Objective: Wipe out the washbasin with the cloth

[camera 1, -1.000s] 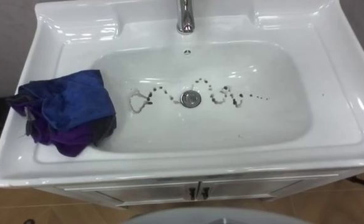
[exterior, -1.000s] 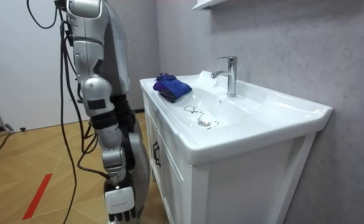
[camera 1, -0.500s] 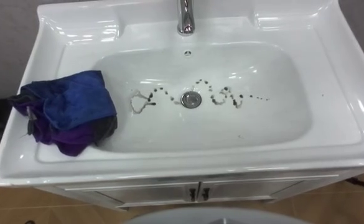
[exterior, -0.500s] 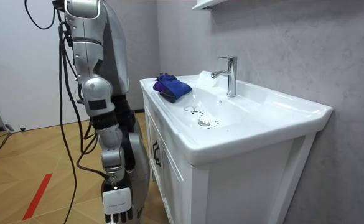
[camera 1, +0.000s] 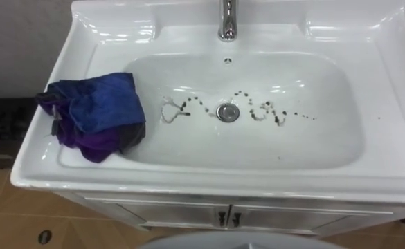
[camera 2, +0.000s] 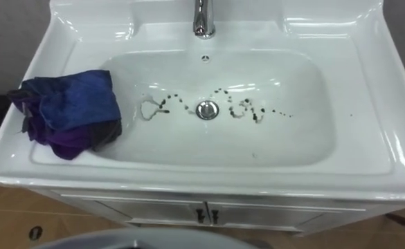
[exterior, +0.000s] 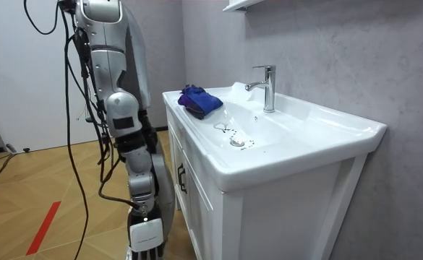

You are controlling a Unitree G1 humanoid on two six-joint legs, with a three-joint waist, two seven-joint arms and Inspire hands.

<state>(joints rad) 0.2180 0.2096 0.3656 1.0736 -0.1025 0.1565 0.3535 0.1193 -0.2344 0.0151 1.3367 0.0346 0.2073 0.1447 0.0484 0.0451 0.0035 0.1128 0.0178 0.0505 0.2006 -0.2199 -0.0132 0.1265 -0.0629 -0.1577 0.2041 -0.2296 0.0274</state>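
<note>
**Hand.** The right hand [exterior: 144,235] hangs low at the robot's side in the room view, down by the cabinet [exterior: 197,206] front. It is well below and well apart from the drain [camera 1: 228,112]. Whether it is released or clenched cannot be told. It holds nothing of the task.

**Cloth.** The cloth [camera 1: 97,114], blue over purple, lies crumpled well left of the drain. It sits on the basin [camera 1: 327,149] rim, with its near edge spilling down the slope of the bowl. Nothing is touching it.

**Soiling.** A wavy line of dark marks [camera 1: 271,114] runs across the bowl floor on either side of the drain. It ends in a loop on the left, between the drain and the cloth, and thins to scattered dots on the right. A few stray specks lie further right of the drain and toward the front wall.

**Other fittings.** The tap [camera 1: 228,19] stands directly behind the drain on the back ledge.

**Stage.** In my judgement no wiping has begun, since the marks are whole and the cloth is unheld. The step in hand is fetching the cloth.

**Next move.**
- A hand must be raised over the front rim, carried left of the drain and closed on the top of the bunched cloth. The left arm looks better placed, as the cloth lies on that side.
- The cloth then needs to be pressed flat to the bowl floor and drawn rightward through the loop, over the drain and out to the far dots.
- The pass should keep forward of the tap, and the pressure should follow the curve of the bowl.
</note>
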